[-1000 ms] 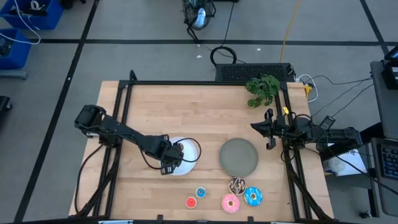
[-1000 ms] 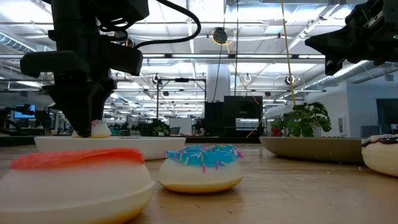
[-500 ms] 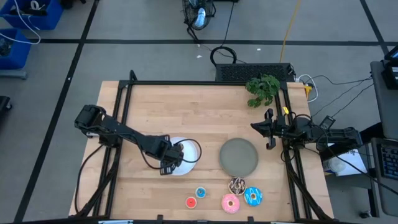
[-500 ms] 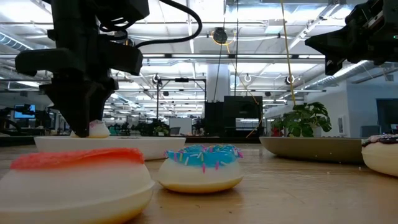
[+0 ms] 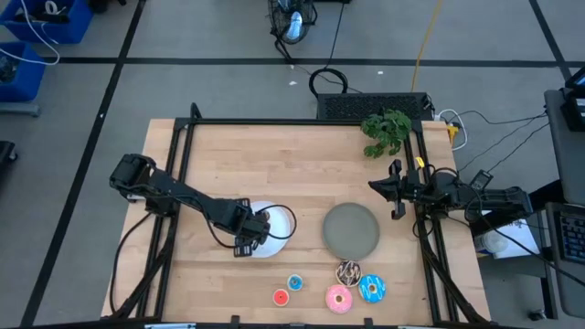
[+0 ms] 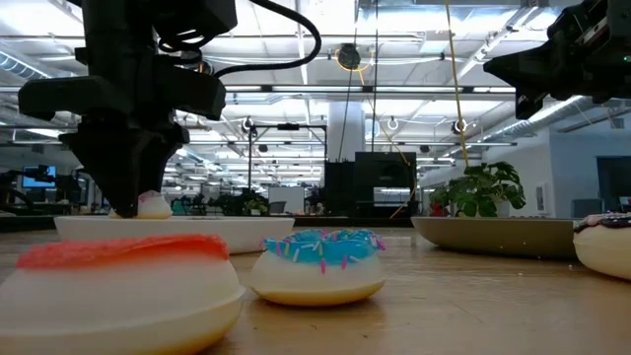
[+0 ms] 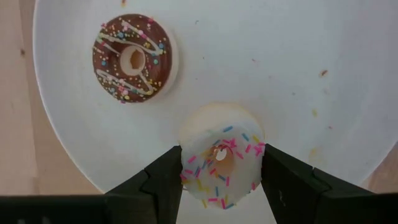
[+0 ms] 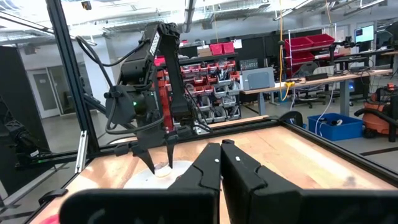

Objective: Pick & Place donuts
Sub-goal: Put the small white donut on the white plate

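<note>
My left gripper (image 7: 221, 180) stands over the white plate (image 5: 283, 219) near the table's middle, shut on a small pale donut with coloured sprinkles (image 7: 221, 155). A tiny brown donut with pale drizzle (image 7: 134, 59) lies flat on the same plate. Near the table's near edge lie the tiny red (image 5: 281, 297) and tiny blue (image 5: 295, 282) donuts, the pink (image 5: 339, 298), larger blue (image 5: 371, 289) and dark brown (image 5: 348, 271) ones. My right gripper (image 5: 395, 190) waits shut near the table's right edge, above the surface. My left gripper pinches the pale sprinkled donut across its ring, one finger (image 7: 165, 180) on each outer side (image 7: 186, 165). The fingers come from above, pointing down. The donut sits low over the white plate (image 6: 173, 229); whether its underside rests on the plate I cannot tell.
A grey round plate (image 5: 351, 229) lies right of the white one. A green plant (image 5: 386, 131) stands at the far right corner. Black frame rails run along the table's left, right and far edges. Bare wood lies across the far half.
In the low view my left gripper has shifted slightly sideways over the white plate, and the pale donut has moved with it. Everything else has kept still.
</note>
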You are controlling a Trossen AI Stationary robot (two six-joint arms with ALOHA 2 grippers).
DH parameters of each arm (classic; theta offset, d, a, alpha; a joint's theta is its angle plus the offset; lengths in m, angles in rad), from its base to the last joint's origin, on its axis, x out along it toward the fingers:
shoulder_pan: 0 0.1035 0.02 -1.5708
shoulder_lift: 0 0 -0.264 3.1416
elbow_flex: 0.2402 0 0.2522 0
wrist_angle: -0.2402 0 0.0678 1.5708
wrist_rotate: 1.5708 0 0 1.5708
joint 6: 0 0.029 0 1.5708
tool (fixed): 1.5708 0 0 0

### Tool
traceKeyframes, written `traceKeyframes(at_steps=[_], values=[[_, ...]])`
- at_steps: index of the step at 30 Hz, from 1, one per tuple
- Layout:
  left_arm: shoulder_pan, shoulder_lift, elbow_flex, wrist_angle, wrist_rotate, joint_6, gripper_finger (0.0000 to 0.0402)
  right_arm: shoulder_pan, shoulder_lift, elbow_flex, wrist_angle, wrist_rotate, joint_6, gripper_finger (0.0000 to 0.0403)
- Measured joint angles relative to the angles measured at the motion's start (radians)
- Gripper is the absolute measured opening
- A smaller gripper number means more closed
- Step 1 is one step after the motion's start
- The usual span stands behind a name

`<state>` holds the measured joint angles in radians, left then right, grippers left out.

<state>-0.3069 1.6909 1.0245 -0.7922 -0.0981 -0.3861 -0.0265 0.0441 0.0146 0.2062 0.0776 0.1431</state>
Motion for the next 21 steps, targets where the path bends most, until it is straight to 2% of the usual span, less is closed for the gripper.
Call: traceKeyframes(at_steps=[16, 21], values=[[0.0, 0.0, 0.0, -0.008, 0.002, -0.024, 0.0202, 0.0, 0.0, 0.0, 0.0, 0.0, -0.002, 0.0], [0.0, 0.0, 0.0, -0.008, 0.014, -0.045, 0.0233, 0.0, 0.0, 0.0, 0.0, 0.0, -0.002, 0.0]])
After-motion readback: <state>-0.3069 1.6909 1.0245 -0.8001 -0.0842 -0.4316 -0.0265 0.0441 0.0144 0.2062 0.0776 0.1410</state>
